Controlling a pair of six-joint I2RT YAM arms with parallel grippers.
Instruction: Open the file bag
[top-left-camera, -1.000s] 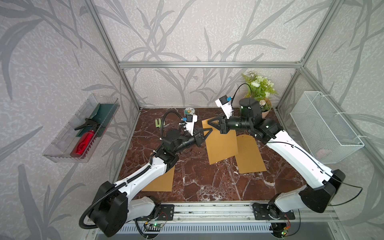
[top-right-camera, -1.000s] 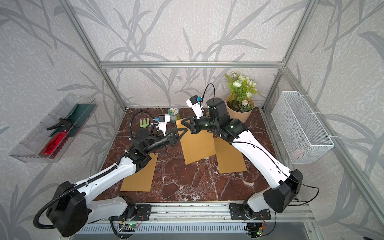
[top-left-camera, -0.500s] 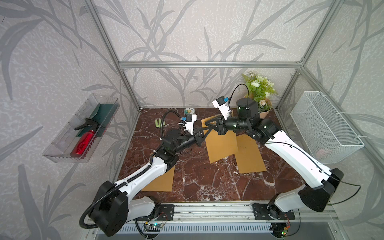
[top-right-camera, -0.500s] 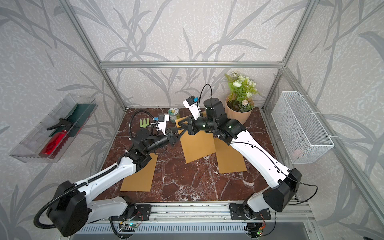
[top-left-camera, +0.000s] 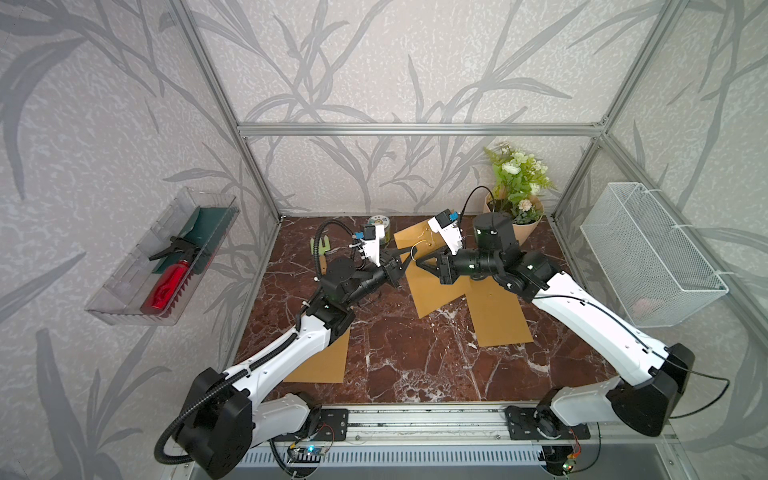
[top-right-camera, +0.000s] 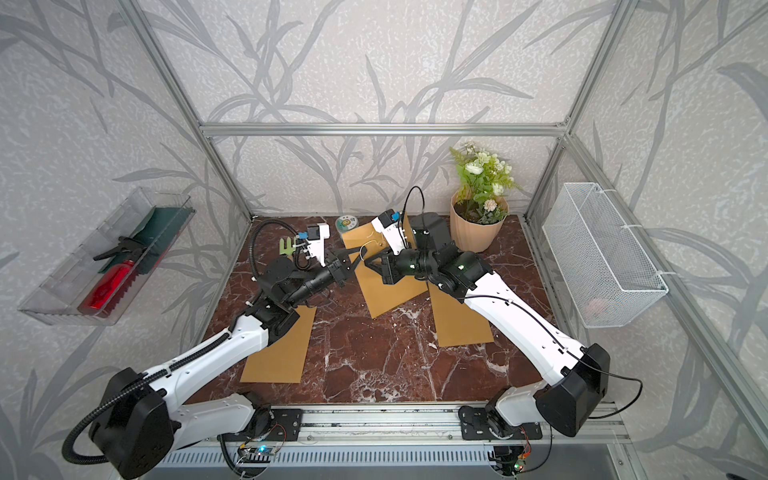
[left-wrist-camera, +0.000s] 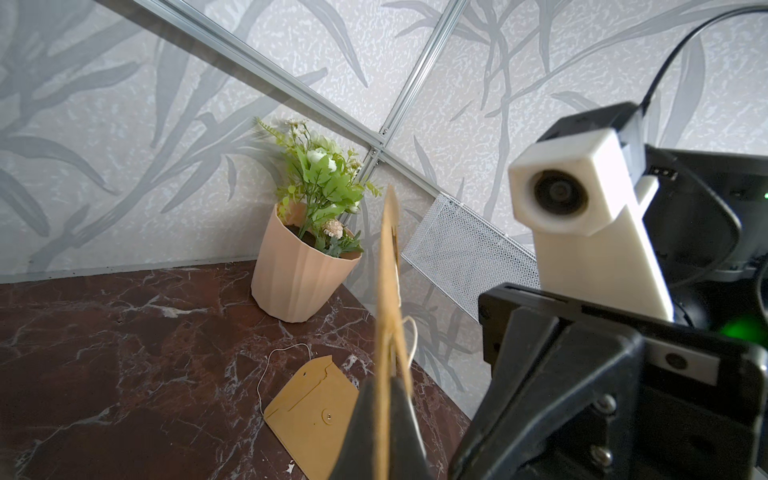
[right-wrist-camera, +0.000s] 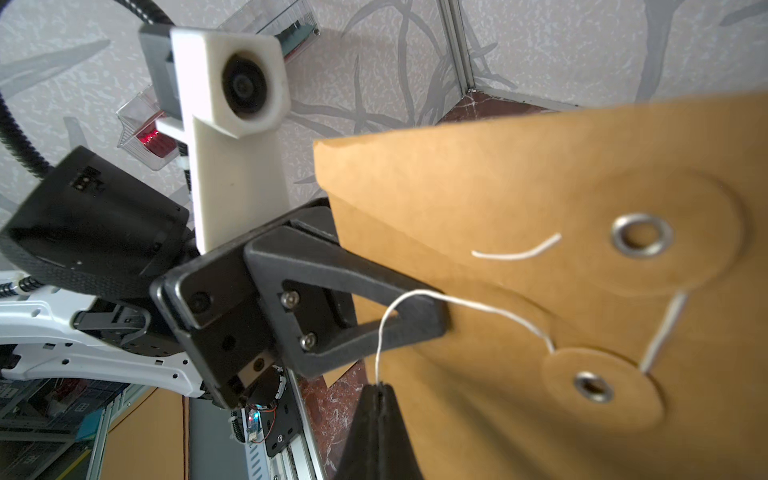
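Both top views hid part of the raised file bag (top-left-camera: 436, 293) behind the right arm (top-left-camera: 582, 307). Left jaws pinched its edge, right jaws its white string (right-wrist-camera: 478, 305), above the walled-in marble surface (top-left-camera: 415, 365).

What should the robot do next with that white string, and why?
Probably circle the right hand around the lower round button, unwinding. It pinches the white string, which tucks under that button, while the left hand holds the file bag up.
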